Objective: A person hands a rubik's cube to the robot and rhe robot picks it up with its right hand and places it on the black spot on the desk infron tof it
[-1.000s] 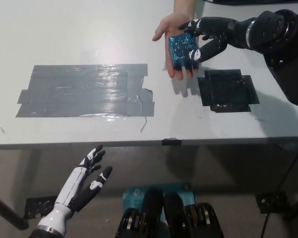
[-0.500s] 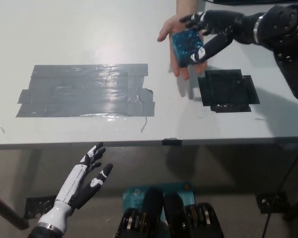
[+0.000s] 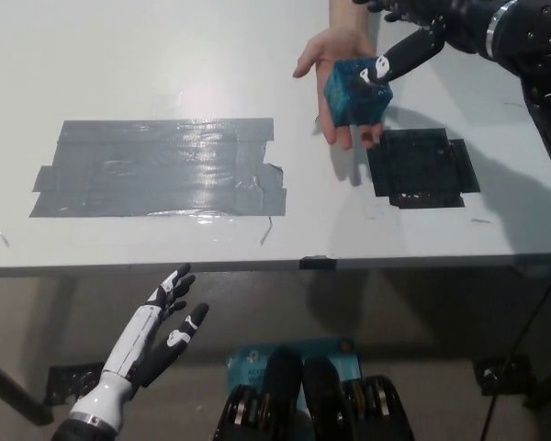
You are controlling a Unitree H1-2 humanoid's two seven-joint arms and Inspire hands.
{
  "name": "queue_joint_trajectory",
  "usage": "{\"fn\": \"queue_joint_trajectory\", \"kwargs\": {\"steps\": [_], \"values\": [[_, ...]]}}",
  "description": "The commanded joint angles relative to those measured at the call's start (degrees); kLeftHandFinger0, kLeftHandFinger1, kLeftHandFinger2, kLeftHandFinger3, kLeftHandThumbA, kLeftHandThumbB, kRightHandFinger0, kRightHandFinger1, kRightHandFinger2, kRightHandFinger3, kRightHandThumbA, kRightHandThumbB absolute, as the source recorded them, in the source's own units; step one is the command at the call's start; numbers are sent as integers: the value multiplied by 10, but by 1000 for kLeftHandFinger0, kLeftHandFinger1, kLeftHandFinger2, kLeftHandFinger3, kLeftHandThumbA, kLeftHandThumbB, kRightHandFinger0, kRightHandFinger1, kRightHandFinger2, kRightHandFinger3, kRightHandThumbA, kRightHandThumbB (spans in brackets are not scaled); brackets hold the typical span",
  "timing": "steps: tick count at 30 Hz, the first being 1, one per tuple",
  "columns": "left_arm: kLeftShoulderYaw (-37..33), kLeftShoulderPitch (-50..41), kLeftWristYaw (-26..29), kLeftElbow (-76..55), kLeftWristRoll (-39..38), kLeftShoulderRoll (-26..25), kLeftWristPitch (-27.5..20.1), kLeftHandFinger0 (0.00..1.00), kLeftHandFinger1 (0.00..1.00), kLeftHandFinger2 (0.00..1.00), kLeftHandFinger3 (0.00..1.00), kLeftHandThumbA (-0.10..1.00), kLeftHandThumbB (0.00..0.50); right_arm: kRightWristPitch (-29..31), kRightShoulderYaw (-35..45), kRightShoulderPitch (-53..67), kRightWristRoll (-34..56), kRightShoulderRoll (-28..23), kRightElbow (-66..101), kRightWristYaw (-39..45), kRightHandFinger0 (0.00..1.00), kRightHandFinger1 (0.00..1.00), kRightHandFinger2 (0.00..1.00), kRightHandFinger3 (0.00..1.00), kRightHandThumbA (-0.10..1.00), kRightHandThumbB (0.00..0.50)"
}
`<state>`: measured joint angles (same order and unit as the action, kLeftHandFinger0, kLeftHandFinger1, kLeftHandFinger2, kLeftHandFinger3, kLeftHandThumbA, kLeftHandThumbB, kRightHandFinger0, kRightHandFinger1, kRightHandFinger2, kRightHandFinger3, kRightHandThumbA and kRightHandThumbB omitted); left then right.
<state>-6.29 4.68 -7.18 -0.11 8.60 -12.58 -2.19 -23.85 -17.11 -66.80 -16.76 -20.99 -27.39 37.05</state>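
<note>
The blue Rubik's cube (image 3: 356, 90) is at the far right of the desk, on a person's open palm (image 3: 329, 55). My black right hand (image 3: 410, 50) reaches in from the top right and is open by the cube, with its thumb on the cube's top right corner. The black spot (image 3: 421, 167) lies on the desk just below and to the right of the cube, with nothing on it. My white left hand (image 3: 158, 333) rests open below the desk's front edge at the lower left.
A wide patch of grey tape (image 3: 161, 167) covers the left middle of the white desk (image 3: 165, 55). The desk's front edge (image 3: 275, 266) runs across the picture. A small black tab (image 3: 317, 263) sits on that edge.
My right hand has moved up. The cube has stayed on the person's palm and tilted. The left hand has stayed put.
</note>
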Motion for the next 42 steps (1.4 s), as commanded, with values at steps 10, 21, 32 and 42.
{"fn": "queue_joint_trajectory", "kwargs": {"steps": [10,21,32,42], "values": [[-5,9,-9,-12,7,-9,-11,960,1000,1000,1000,776,88,57,-58,-48,-53,-16,-52,-19,1000,1000,1000,1000,1000,500],[-6,12,-12,-9,4,-9,-7,978,1000,1000,1000,789,102,69,-99,-46,-73,3,-65,-5,1000,1000,1000,1000,961,500],[-7,16,-15,-15,10,-9,0,983,1000,1000,1000,812,117,150,-54,-6,-97,32,-80,-197,109,664,960,1000,-100,167],[-7,14,-15,-13,11,-7,1,969,1000,1000,1000,819,124,182,-43,2,-103,21,-79,-223,209,727,1000,1000,-100,152]]}}
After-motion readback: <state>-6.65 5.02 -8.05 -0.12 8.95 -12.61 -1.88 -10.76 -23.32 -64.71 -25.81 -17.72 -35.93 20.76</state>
